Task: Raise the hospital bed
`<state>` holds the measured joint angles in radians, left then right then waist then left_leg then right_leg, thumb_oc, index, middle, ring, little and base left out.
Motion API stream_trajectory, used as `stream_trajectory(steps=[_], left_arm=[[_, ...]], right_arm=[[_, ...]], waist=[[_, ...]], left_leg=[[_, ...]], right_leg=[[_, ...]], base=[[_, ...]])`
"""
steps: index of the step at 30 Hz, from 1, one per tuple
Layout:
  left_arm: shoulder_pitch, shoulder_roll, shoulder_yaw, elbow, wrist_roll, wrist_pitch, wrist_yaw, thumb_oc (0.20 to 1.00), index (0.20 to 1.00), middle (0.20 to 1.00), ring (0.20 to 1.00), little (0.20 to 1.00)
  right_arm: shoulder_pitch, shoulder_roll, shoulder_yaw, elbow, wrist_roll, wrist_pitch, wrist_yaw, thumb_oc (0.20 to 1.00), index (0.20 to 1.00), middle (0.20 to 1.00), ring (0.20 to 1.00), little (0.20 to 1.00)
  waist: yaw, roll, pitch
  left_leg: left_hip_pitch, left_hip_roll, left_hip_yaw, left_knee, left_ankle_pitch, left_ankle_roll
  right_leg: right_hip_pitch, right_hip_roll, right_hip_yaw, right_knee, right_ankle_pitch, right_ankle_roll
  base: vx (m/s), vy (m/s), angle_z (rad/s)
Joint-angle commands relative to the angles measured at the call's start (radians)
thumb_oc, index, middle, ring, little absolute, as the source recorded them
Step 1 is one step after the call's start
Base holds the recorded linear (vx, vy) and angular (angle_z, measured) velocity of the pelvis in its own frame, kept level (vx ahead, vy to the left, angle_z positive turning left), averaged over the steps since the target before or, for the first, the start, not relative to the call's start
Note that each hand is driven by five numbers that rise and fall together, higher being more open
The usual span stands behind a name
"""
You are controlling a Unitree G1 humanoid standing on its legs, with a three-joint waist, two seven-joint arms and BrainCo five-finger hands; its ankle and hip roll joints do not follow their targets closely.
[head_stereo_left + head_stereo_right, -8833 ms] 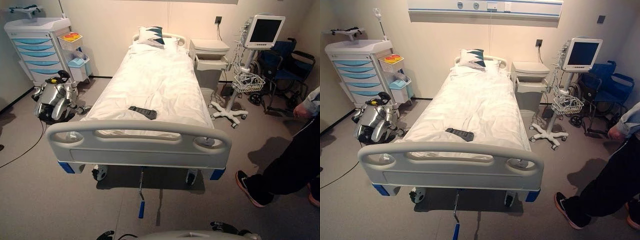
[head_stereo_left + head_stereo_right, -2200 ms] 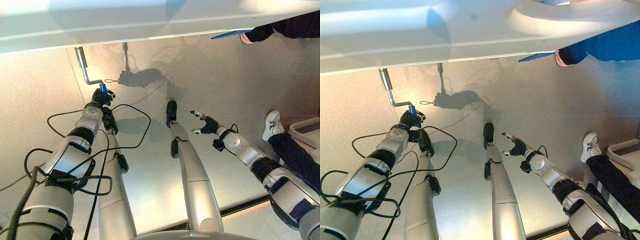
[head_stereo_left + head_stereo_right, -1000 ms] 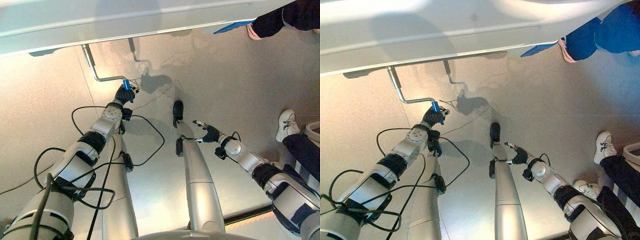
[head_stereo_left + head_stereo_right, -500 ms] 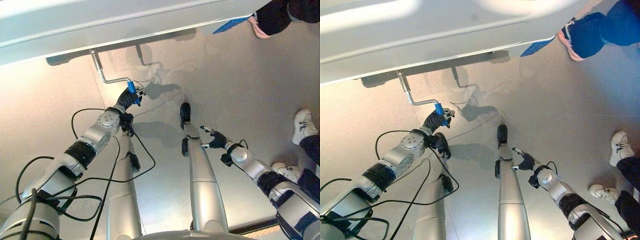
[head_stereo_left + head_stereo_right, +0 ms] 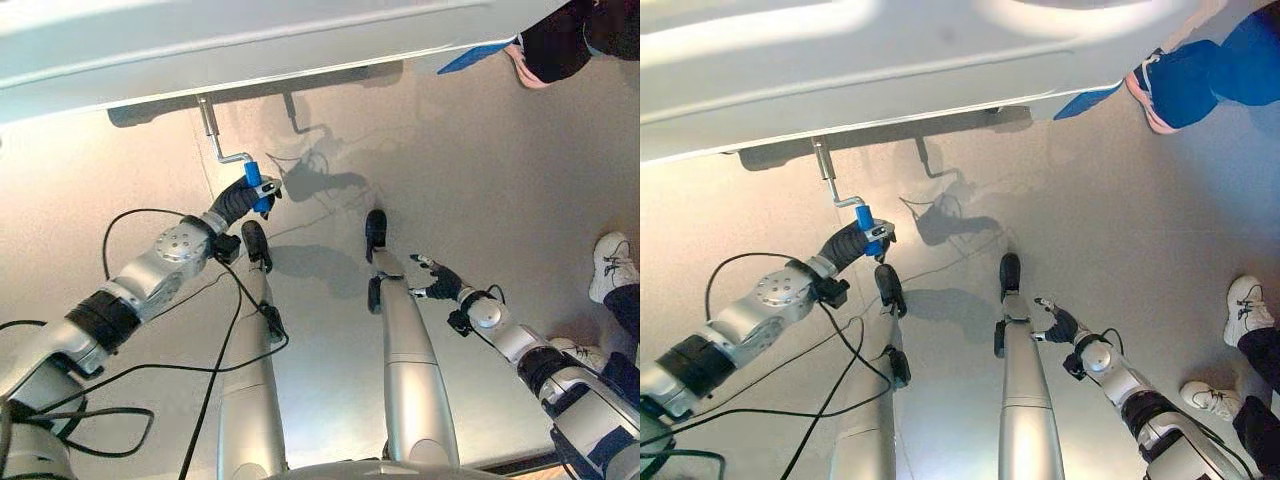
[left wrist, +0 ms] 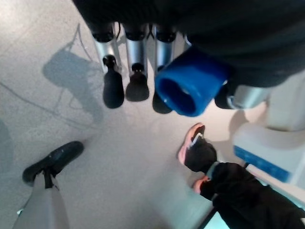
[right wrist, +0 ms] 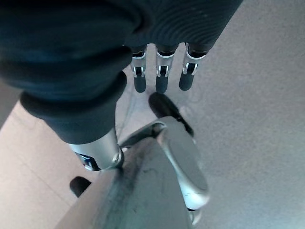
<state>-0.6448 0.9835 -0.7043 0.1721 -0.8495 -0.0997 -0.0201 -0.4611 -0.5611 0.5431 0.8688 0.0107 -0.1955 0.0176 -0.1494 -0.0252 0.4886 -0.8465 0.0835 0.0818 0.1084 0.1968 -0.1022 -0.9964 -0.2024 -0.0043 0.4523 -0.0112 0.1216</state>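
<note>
The white footboard of the hospital bed (image 5: 250, 40) spans the top of both eye views. A bent metal crank (image 5: 212, 125) comes out from under it and ends in a blue handle (image 5: 253, 176). My left hand (image 5: 235, 200) is shut on that blue handle (image 6: 188, 83), which sits between its fingers (image 6: 113, 90) and thumb. My right hand (image 5: 440, 283) hangs low beside my right leg, off the crank, with its fingers (image 7: 161, 78) straight and holding nothing.
The crank's shadow lies on the floor just right of it. A person's pink-soled shoe (image 5: 530, 65) is near the bed's blue corner cap (image 5: 475, 55), and a white shoe (image 5: 612, 262) stands at the right edge. The floor is bare grey.
My left hand has taken hold of the blue handle and swung it round with the crank, whose side arm now looks shorter. The view has shifted. The right hand has come down since the first pictures.
</note>
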Motion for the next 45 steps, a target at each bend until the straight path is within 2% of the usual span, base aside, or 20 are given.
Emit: stream_trajectory(steps=[1,2,3,4,5,6,10,11,12,13,14,16,17,19,22,23,26,30,36,45], left_arm=[[0.014,0.004,0.067,-0.46,0.03,-0.163,-0.192,0.2,0.2,0.2,0.2,0.2],[0.019,0.004,0.069,-0.461,0.03,-0.162,-0.192,0.2,0.2,0.2,0.2,0.2],[0.054,0.027,0.101,-0.467,0.028,-0.167,-0.196,0.2,0.2,0.2,0.2,0.2],[0.089,0.045,0.128,-0.472,0.021,-0.169,-0.204,0.2,0.2,0.2,0.2,0.2],[0.128,0.063,0.158,-0.475,0.02,-0.172,-0.21,0.2,0.2,0.2,0.2,0.2],[0.155,0.076,0.182,-0.477,0.016,-0.176,-0.216,0.2,0.2,0.2,0.2,0.2],[0.269,0.122,0.282,-0.461,0.005,-0.185,-0.234,0.2,0.2,0.2,0.2,0.2],[0.269,0.122,0.282,-0.461,0.005,-0.185,-0.234,0.2,0.2,0.2,0.2,0.2],[0.345,0.124,0.342,-0.433,0.002,-0.186,-0.234,0.2,0.2,0.2,0.2,0.2],[0.378,0.112,0.375,-0.412,0.007,-0.19,-0.225,0.2,0.2,0.2,0.2,0.2],[0.382,0.112,0.381,-0.414,0.007,-0.19,-0.225,0.2,0.2,0.2,0.2,0.2],[0.425,0.097,0.419,-0.374,0.013,-0.192,-0.211,0.2,0.2,0.2,0.2,0.2],[0.448,0.085,0.437,-0.343,0.028,-0.193,-0.2,0.2,0.2,0.2,0.2,0.2],[0.491,0.047,0.497,-0.277,0.053,-0.198,-0.16,0.2,0.2,0.2,0.2,0.2],[0.504,0.038,0.513,-0.262,0.064,-0.2,-0.15,0.2,0.2,0.2,0.2,0.2],[0.51,0.008,0.547,-0.201,0.102,-0.197,-0.111,0.2,0.2,0.2,0.2,0.2],[0.511,0.001,0.554,-0.189,0.111,-0.199,-0.104,0.2,0.2,0.2,0.2,0.2],[0.486,-0.026,0.577,-0.153,0.135,-0.199,-0.068,0.2,0.2,0.2,0.2,0.2],[0.495,-0.034,0.605,-0.139,0.165,-0.19,-0.038,0.2,0.2,0.2,0.2,0.2],[0.48,-0.093,0.667,-0.012,0.183,-0.186,0.033,0.2,0.2,0.2,0.2,0.2]], right_arm=[[0.139,-0.035,0.015,0.022,-0.044,-0.001,0.043,1.0,1.0,1.0,1.0,1.0],[0.139,-0.035,0.018,0.023,-0.044,-0.001,0.043,1.0,1.0,1.0,1.0,1.0],[0.146,-0.029,0.012,0.035,-0.045,-0.005,0.048,1.0,1.0,1.0,1.0,1.0],[0.149,-0.026,0.012,0.046,-0.046,-0.006,0.052,1.0,1.0,1.0,1.0,1.0],[0.156,-0.027,0.011,0.05,-0.049,-0.007,0.058,1.0,1.0,1.0,1.0,1.0],[0.164,-0.027,0.006,0.05,-0.048,-0.008,0.064,1.0,1.0,1.0,1.0,1.0],[0.191,-0.026,0.006,0.039,-0.048,-0.013,0.087,1.0,1.0,1.0,1.0,1.0],[0.191,-0.026,0.006,0.039,-0.048,-0.013,0.087,1.0,1.0,1.0,1.0,1.0],[0.201,-0.019,0.005,0.045,-0.053,-0.017,0.102,1.0,1.0,1.0,1.0,1.0],[0.205,-0.02,0.002,0.045,-0.054,-0.016,0.104,1.0,1.0,1.0,1.0,1.0],[0.203,-0.02,0.004,0.044,-0.054,-0.017,0.103,1.0,1.0,1.0,1.0,1.0],[0.208,-0.023,0.002,0.031,-0.052,-0.017,0.108,1.0,1.0,1.0,1.0,1.0],[0.21,-0.023,-0.001,0.034,-0.05,-0.018,0.108,1.0,1.0,1.0,1.0,1.0],[0.215,-0.024,-0.014,0.017,-0.047,-0.022,0.112,1.0,1.0,1.0,1.0,1.0],[0.217,-0.025,-0.014,0.013,-0.047,-0.024,0.112,1.0,1.0,1.0,1.0,1.0],[0.217,-0.028,-0.018,-0.003,-0.043,-0.023,0.116,1.0,1.0,1.0,1.0,1.0],[0.216,-0.025,-0.019,-0.002,-0.042,-0.023,0.114,1.0,1.0,1.0,1.0,1.0],[0.209,-0.021,-0.014,-0.023,-0.05,-0.016,0.116,1.0,1.0,1.0,1.0,1.0],[0.204,-0.019,-0.016,-0.011,-0.058,-0.008,0.116,1.0,1.0,1.0,1.0,1.0],[0.202,-0.021,-0.029,-0.012,-0.064,0.002,0.113,1.0,1.0,1.0,1.0,1.0]], waist=[[-0.012,0.032,-0.009],[-0.009,0.036,-0.014],[-0.006,0.031,-0.011],[-0.002,0.029,-0.012],[0.008,0.031,-0.019],[0.009,0.024,-0.015],[0.025,0.008,-0.022],[0.025,0.008,-0.022],[0.045,0.002,-0.03],[0.05,-0.001,-0.031],[0.043,-0.006,-0.025],[0.05,-0.013,-0.025],[0.059,-0.01,-0.03],[0.069,-0.022,-0.028],[0.07,-0.026,-0.029],[0.075,-0.039,-0.028],[0.076,-0.042,-0.028],[0.076,-0.065,-0.027],[0.075,-0.069,-0.031],[0.066,-0.078,-0.031]], left_leg=[[-0.013,-0.008,-0.025,0.133,-0.112,0.01],[0.001,-0.004,-0.034,0.134,-0.143,0.003],[-0.009,-0.013,-0.025,0.132,-0.112,0.011],[-0.007,-0.017,-0.026,0.132,-0.113,0.013],[0.012,-0.016,-0.035,0.131,-0.145,0.006],[0.002,-0.023,-0.026,0.13,-0.115,0.014],[0.01,-0.036,-0.029,0.147,-0.127,0.02],[0.01,-0.036,-0.029,0.147,-0.127,0.02],[0.022,-0.038,-0.041,0.176,-0.175,0.022],[0.021,-0.04,-0.04,0.186,-0.185,0.025],[0.008,-0.046,-0.032,0.185,-0.154,0.033],[0.005,-0.049,-0.033,0.202,-0.162,0.039],[0.016,-0.046,-0.043,0.212,-0.201,0.033],[0.006,-0.05,-0.043,0.23,-0.212,0.039],[0.002,-0.05,-0.043,0.233,-0.214,0.04],[-0.012,-0.052,-0.045,0.243,-0.218,0.043],[-0.018,-0.053,-0.045,0.248,-0.219,0.044],[-0.036,-0.052,-0.049,0.256,-0.225,0.048],[-0.046,-0.048,-0.05,0.257,-0.226,0.05],[-0.048,-0.04,-0.047,0.237,-0.219,0.049]], right_leg=[[0.092,0.078,-0.069,-0.236,0.161,0.005],[0.104,0.083,-0.067,-0.229,0.132,0.013],[0.103,0.074,-0.073,-0.245,0.165,0.008],[0.115,0.07,-0.076,-0.257,0.17,0.01],[0.137,0.071,-0.074,-0.261,0.146,0.019],[0.135,0.062,-0.08,-0.274,0.175,0.013],[0.168,0.049,-0.089,-0.291,0.182,0.02],[0.168,0.049,-0.089,-0.291,0.182,0.02],[0.2,0.049,-0.086,-0.297,0.161,0.029],[0.208,0.046,-0.087,-0.301,0.16,0.032],[0.198,0.039,-0.091,-0.304,0.185,0.025],[0.207,0.035,-0.09,-0.309,0.187,0.027],[0.222,0.041,-0.088,-0.308,0.164,0.036],[0.231,0.034,-0.095,-0.318,0.171,0.042],[0.231,0.033,-0.096,-0.322,0.173,0.043],[0.232,0.033,-0.1,-0.331,0.177,0.044],[0.232,0.033,-0.102,-0.334,0.178,0.044],[0.229,0.037,-0.109,-0.345,0.184,0.046],[0.215,0.04,-0.11,-0.339,0.18,0.042],[0.193,0.047,-0.105,-0.333,0.172,0.036]], base=[[-0.01,0.068,0.18],[-0.08,0.077,0.19],[0.0,0.066,0.14],[0.0,0.097,0.11],[0.01,0.099,0.06],[0.02,0.099,0.06],[-0.01,0.099,0.07],[0.08,0.133,0.07],[0.08,0.129,0.05],[0.0,0.13,0.04],[-0.07,0.058,0.03],[0.0,0.076,0.03],[0.08,0.116,0.02],[0.03,0.094,-0.01],[0.0,0.051,0.03],[0.0,0.039,0.02],[0.0,0.031,0.0],[0.0,0.012,0.02],[0.0,0.0,0.0],[0.0,0.0,0.0]])
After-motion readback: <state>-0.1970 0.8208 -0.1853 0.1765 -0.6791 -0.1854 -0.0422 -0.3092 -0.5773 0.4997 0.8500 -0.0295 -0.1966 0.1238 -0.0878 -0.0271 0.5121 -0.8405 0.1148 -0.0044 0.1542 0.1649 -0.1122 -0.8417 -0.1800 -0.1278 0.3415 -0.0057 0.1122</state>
